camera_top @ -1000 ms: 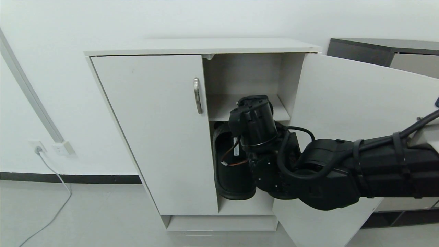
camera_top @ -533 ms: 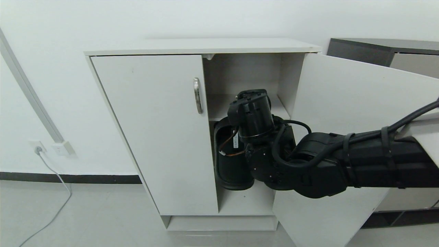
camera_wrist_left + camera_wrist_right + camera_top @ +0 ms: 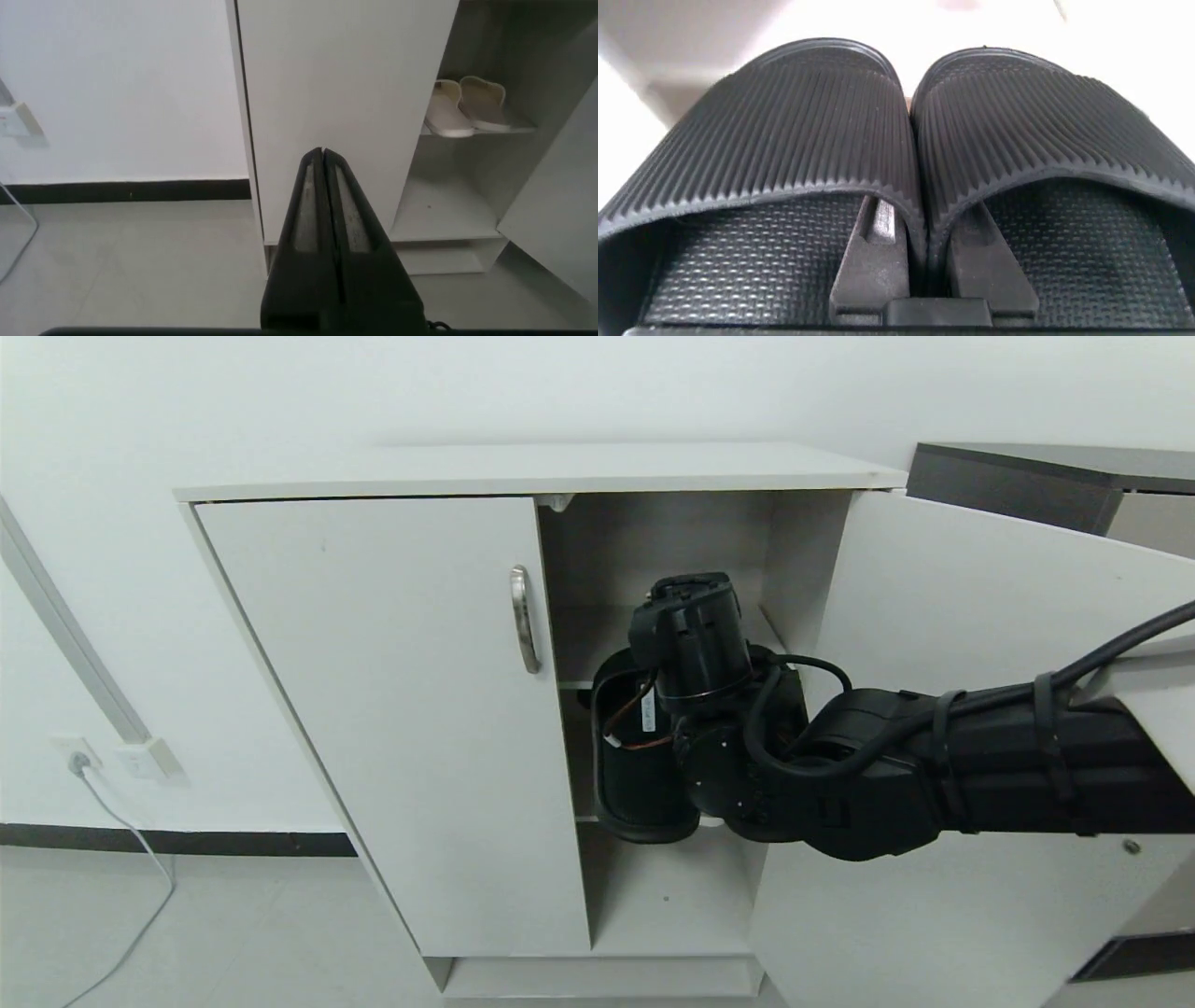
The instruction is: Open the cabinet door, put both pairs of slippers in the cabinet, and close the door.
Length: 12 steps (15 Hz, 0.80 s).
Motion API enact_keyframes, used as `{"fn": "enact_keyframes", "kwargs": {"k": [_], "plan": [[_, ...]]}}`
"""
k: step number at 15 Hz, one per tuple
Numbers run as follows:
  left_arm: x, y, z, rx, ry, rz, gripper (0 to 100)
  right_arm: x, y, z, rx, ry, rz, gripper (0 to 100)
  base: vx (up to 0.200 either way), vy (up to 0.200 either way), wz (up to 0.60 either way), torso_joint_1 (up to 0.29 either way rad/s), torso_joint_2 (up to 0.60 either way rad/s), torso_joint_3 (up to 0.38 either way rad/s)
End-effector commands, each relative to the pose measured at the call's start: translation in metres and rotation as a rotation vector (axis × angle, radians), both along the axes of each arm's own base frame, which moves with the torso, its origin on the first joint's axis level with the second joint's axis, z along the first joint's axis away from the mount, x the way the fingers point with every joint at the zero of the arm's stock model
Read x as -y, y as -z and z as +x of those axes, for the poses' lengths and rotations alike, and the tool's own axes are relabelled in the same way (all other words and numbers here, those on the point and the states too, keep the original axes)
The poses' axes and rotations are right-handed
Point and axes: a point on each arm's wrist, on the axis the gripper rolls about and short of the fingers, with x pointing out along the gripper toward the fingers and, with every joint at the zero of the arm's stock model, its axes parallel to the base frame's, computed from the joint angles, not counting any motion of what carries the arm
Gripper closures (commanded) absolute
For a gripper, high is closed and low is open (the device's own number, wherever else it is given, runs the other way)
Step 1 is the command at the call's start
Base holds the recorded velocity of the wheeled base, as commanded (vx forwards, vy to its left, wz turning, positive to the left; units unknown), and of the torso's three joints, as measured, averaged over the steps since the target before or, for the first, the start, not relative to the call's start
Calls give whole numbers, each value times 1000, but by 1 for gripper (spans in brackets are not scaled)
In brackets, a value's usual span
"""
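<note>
White cabinet (image 3: 373,728) behind; black ribbed slippers (image 3: 813,121) pressed together.

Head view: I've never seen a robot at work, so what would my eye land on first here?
A thick black arm is stretched into the white cabinet, past its open right door. Its right pincer is clamped on a pair of black slippers, held in the opening. A pair of pale slippers already sits on a shelf inside.
</note>
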Motion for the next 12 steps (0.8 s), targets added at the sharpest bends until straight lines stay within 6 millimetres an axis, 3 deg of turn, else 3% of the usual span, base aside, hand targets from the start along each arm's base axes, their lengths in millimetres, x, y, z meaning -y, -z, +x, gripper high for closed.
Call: {"fn": "enact_keyframes", "kwargs": {"k": [1, 3, 12], "plan": [[0, 0, 0, -1, 0, 0, 100, 1, -1, 1, 1, 4, 2, 100, 200, 0, 0, -2, 7, 7], [0, 0, 0, -1, 0, 0, 100, 0, -1, 1, 3, 2, 3, 100, 200, 0, 0, 0, -2, 5], [0, 0, 0, -1, 0, 0, 100, -8, 2, 12, 12, 7, 0, 100, 0, 0, 0, 0, 0, 0]]}}
